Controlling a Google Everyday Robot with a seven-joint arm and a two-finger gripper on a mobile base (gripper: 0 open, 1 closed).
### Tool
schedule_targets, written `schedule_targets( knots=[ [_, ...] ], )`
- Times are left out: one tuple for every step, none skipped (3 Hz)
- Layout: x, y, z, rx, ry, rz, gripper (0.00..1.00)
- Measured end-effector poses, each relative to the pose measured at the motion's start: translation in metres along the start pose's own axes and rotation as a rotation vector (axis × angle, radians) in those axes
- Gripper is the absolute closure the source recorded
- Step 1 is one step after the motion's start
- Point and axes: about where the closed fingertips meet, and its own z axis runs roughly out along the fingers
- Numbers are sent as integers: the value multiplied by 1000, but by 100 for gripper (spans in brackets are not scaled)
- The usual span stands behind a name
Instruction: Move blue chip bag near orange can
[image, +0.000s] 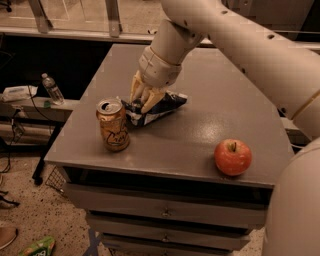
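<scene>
The blue chip bag (162, 108) lies on the grey table (200, 125), its left end just right of the orange can (113, 125), which stands upright near the table's front left. My gripper (143, 98) comes down from above onto the bag's left end. Its yellowish fingers (150, 102) stand on either side of the crinkled foil and are opening. The bag rests on the tabletop, a small gap from the can.
A red apple (233, 156) sits near the table's front right edge. My white arm (240, 45) spans the upper right. Drawers (165, 210) are below the tabletop. A water bottle (52, 89) stands on a lower surface at the left.
</scene>
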Motion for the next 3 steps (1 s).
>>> schedule_targets(
  knots=[
    [0, -1, 2, 2, -1, -1, 13],
    [-1, -3, 4, 3, -2, -2, 0],
    [0, -3, 3, 6, 2, 0, 0]
  ],
)
